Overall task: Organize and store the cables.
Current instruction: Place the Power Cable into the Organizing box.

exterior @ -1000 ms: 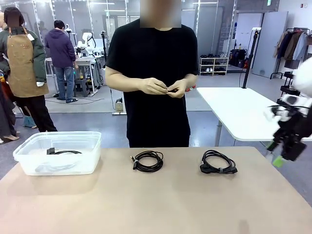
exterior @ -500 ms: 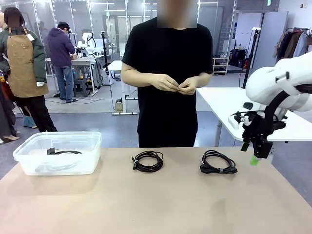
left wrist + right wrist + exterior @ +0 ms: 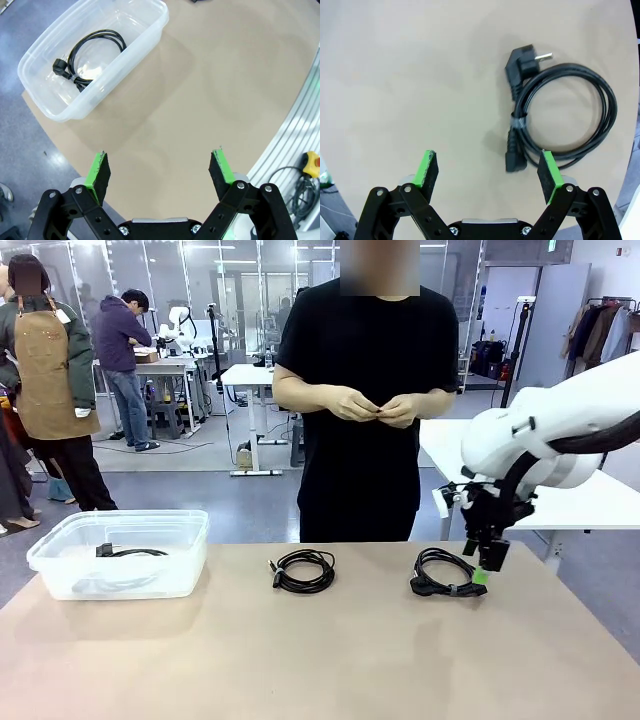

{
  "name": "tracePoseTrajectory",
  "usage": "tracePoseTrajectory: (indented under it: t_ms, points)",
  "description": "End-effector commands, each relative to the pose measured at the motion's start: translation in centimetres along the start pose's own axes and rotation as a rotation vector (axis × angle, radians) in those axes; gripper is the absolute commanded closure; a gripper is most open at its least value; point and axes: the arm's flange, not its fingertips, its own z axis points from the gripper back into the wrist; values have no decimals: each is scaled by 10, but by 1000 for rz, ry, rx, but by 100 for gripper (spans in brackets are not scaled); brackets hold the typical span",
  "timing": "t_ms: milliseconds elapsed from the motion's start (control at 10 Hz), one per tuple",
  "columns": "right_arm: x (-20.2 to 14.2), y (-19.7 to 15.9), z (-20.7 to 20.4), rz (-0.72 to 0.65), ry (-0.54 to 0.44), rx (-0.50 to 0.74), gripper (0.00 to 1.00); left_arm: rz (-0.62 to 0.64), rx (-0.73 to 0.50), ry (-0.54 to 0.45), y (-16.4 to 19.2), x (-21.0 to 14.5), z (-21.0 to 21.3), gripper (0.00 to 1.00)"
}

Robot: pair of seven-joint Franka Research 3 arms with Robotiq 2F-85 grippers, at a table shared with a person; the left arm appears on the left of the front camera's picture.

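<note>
At the left, your left gripper [image 3: 160, 167] is hanging above the bare tan tabletop [image 3: 210, 100] with its green-padded fingers spread wide and nothing between them. Beyond it, the clear rectangular plastic bin [image 3: 150, 30] is sitting near the table's left edge, and one coiled black cable with a plug end [image 3: 95, 52] is lying inside it. In the front view, a second thin black cable coil [image 3: 305, 570] is lying on the table near the middle. To its right, a thicker black coil with a tie and an angled plug [image 3: 447, 573] is lying flat. Your right gripper [image 3: 488, 562] is hovering at that coil's right edge, jaws fully apart and gripping nothing. Behind the table, the person's hands [image 3: 375, 407] are meeting at chest height.
</note>
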Motion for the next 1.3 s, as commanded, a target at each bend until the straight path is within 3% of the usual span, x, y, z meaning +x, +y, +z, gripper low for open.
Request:
tracePoseTrajectory:
  t_ms: [0,400,1200]
  points:
    - [15,-10,-18,-46,64,-32,0,13,-5,-4,-1,2,0,0]
    - [20,-22,-54,-70,133,-54,0,13,-5,-4,-1,2,0,0]
    - [15,-35,-75,-38,126,-34,0,13,-5,-4,-1,2,0,0]
